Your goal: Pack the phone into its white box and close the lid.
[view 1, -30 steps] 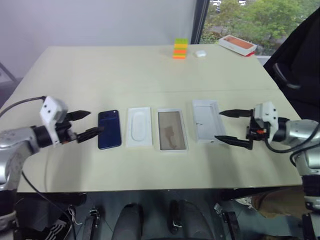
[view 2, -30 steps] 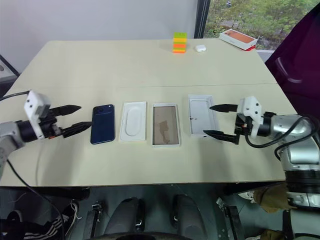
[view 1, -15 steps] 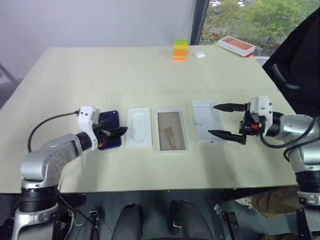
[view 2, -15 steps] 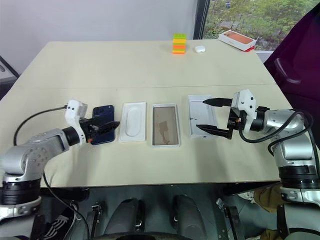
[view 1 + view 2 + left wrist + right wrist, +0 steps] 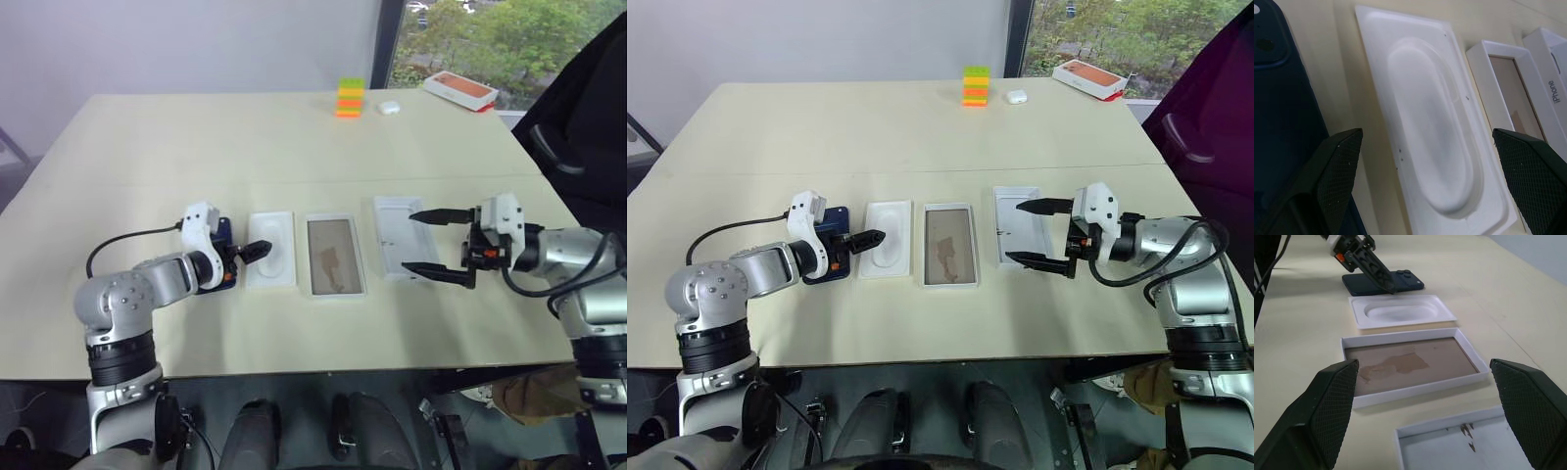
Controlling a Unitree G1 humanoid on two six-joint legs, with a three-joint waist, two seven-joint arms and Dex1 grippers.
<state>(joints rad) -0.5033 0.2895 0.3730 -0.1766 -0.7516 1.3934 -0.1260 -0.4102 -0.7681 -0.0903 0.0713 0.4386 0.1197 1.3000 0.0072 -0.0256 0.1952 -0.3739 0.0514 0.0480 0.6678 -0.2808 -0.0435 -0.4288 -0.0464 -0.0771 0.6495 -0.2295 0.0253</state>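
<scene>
The phone (image 5: 830,257) lies flat on the table (image 5: 921,127), at the left end of a row with the white insert (image 5: 886,251), the white box (image 5: 951,245) and the lid (image 5: 1020,224) — from the box it sits at 9 o'clock, the insert between them. You should treat it as a stiff, glossy slab, probably fairly dense and slippery, and with so little height I'd judge that your only real hold is across its two long edges, near the middle so it doesn't tip. Your left gripper (image 5: 865,238) is spread wide, holding nothing, its tips reaching past the phone over the insert's near edge; your right gripper (image 5: 1032,233) is likewise spread and empty, over the lid. The box and lid are thin cardboard — light, easily nudged, so go gently. The left wrist view gives you the phone's camera corner and the insert's oval recess up close, which the head views barely resolve; the right wrist view shows the box's tan floor and low walls side-on, while the head views show you the whole row from above.
</scene>
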